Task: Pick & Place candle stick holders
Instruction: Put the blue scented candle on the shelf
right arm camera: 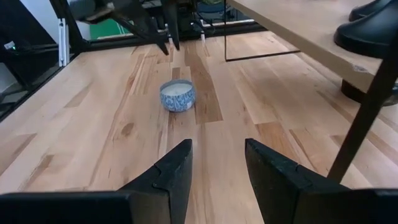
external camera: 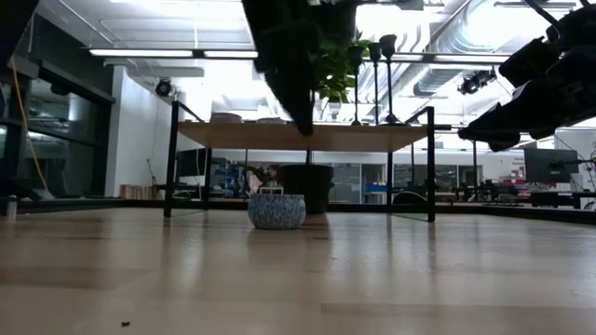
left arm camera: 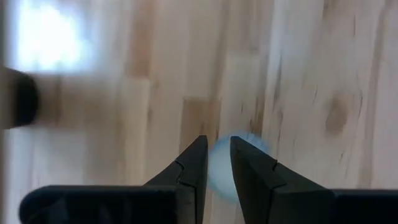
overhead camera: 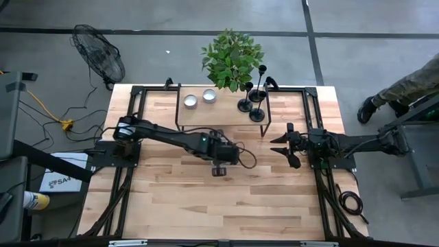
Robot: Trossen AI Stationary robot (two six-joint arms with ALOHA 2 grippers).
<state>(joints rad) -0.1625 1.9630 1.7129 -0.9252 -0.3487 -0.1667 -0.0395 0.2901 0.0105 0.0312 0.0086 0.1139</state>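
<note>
Grey concrete floor (overhead camera: pixel 384 27) — black fan (overhead camera: pixel 99 60) standing left; ceiling strip lights (external camera: pixel 168 53) glow.

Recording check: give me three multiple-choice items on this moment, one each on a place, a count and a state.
1. Where is the small blue-and-white patterned round bowl?
A. On the raised shelf
B. Between the right arm's fingers
C. On the wooden tabletop, below the left gripper

2. How many black candlestick holders with flared bases show in the high view?
A. Three
B. One
C. Five

3. How are the right gripper and its fingers?
A. Shut on a holder
B. Open, holding nothing
C. Shut on the bowl

Key: 1 C, the low view shows the bowl on the wood with the left gripper above it. 2 A, three stand grouped by the plant. 3 B, the right wrist view shows bare table between the spread fingers.
</note>
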